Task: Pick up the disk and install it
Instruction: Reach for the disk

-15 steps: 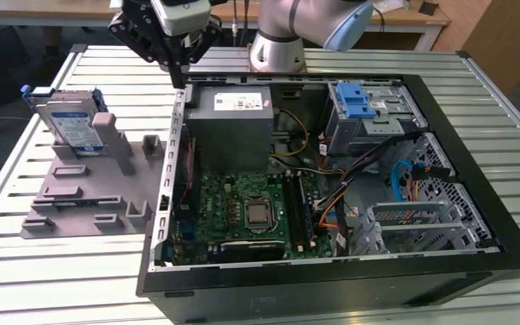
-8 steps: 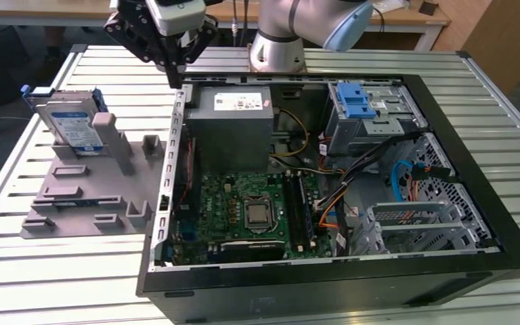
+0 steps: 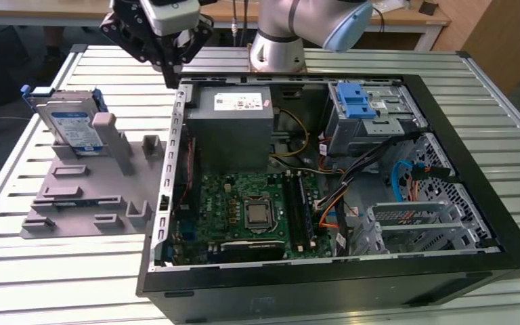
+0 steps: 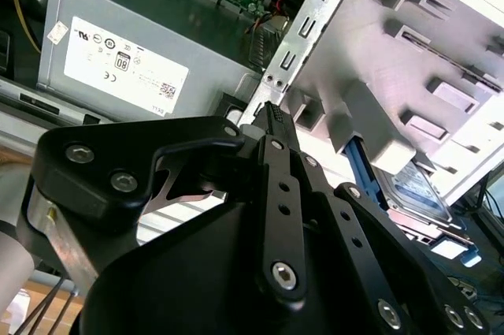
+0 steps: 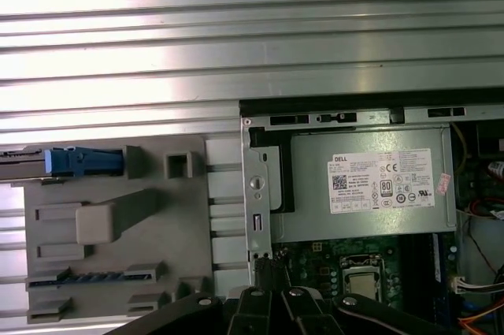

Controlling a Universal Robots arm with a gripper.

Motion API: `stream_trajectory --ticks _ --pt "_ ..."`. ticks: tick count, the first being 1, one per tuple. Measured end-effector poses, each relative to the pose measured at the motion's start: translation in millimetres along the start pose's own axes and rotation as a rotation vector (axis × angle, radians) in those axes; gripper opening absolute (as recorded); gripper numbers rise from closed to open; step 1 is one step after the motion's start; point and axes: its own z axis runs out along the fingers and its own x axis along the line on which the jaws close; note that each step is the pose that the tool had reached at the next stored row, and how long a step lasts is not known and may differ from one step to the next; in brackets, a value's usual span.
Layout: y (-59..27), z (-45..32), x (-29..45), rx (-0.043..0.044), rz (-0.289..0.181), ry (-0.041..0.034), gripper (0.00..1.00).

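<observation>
The disk [image 3: 68,122] is a silver drive with a blue-and-white label in a blue carrier. It stands on edge in the grey holder plate [image 3: 79,203], on the exterior view's left of the open computer case [image 3: 332,271]. The first wrist view shows the disk [image 5: 79,161] edge-on, and the second wrist view shows part of the disk [image 4: 417,189] behind the holder posts. My gripper [image 3: 171,76] hangs shut and holds nothing. It is above the case's side wall beside the power supply [image 3: 231,125], apart from the disk. The gripper [image 4: 272,112] tip also appears in both wrist views [image 5: 264,268].
Inside the case lie a green motherboard [image 3: 242,210], cables and a drive cage with a bright blue latch [image 3: 355,101]. The case and holder plate rest on a slatted metal table [image 3: 61,271]. The arm's base [image 3: 278,47] stands behind the case.
</observation>
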Motion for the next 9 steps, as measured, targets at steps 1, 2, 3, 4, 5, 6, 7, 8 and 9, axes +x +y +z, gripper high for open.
stream_trajectory --ticks 1,2,3,4,5,6,7,8,9 --pt "0.0 0.0 0.7 0.0001 0.0 0.0 0.11" --pt "0.0 -0.1 1.3 0.0001 0.0 0.0001 0.11" --pt "0.0 0.0 1.9 0.0 0.0 0.0 0.11" --pt "0.0 0.0 2.6 0.0 0.0 0.0 0.11" --pt "0.0 -0.1 3.2 0.0001 0.0 0.0001 0.11" --pt "0.0 -0.1 3.8 0.0 0.0 0.0001 0.11" --pt "0.0 -0.1 4.5 0.0 0.0 0.0001 0.11" --pt "0.0 -0.1 5.1 0.0 0.0 0.0001 0.11" --pt "0.0 -0.2 5.8 0.0001 0.0 0.0001 0.11"
